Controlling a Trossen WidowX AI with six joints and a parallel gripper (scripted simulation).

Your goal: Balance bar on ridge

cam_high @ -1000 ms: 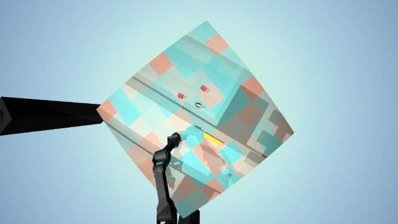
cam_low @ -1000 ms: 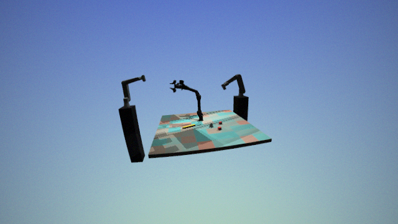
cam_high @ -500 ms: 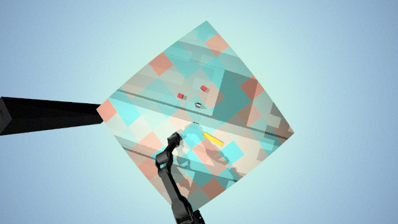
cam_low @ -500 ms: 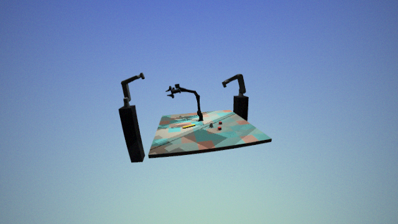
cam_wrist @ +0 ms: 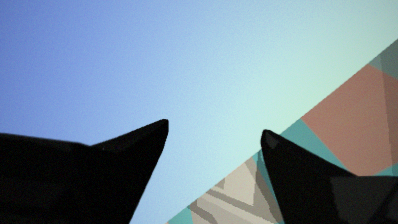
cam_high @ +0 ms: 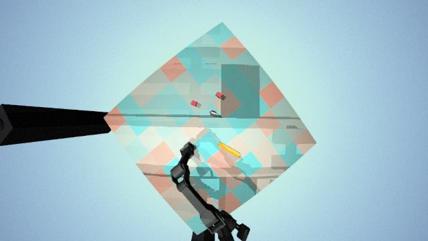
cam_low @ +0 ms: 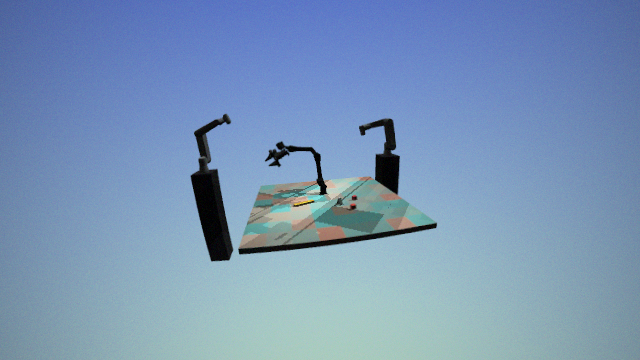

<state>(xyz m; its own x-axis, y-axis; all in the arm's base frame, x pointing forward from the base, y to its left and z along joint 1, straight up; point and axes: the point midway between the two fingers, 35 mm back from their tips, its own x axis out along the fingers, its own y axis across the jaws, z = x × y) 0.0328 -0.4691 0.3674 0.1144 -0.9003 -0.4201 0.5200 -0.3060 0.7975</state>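
The yellow-orange bar (cam_high: 229,149) (cam_low: 303,203) lies on the patterned table, with nothing under it that I can make out. A small grey and white piece (cam_high: 213,113) (cam_low: 340,201), which looks like the ridge, stands apart from the bar, nearer the red blocks. Its exact shape is too small to tell. My gripper (cam_low: 268,162) (cam_wrist: 214,130) is open and empty, high above the table level and well away from the bar and the ridge. The wrist view shows two dark fingers apart, with sky and a table edge behind; neither bar nor ridge shows there.
Two small red blocks (cam_high: 194,103) (cam_high: 219,95) stand near the grey piece, on its side away from the bar. Two other arms stand on black pedestals (cam_low: 212,215) (cam_low: 387,172) beside the table (cam_low: 332,233). Broad shadows fall across the table.
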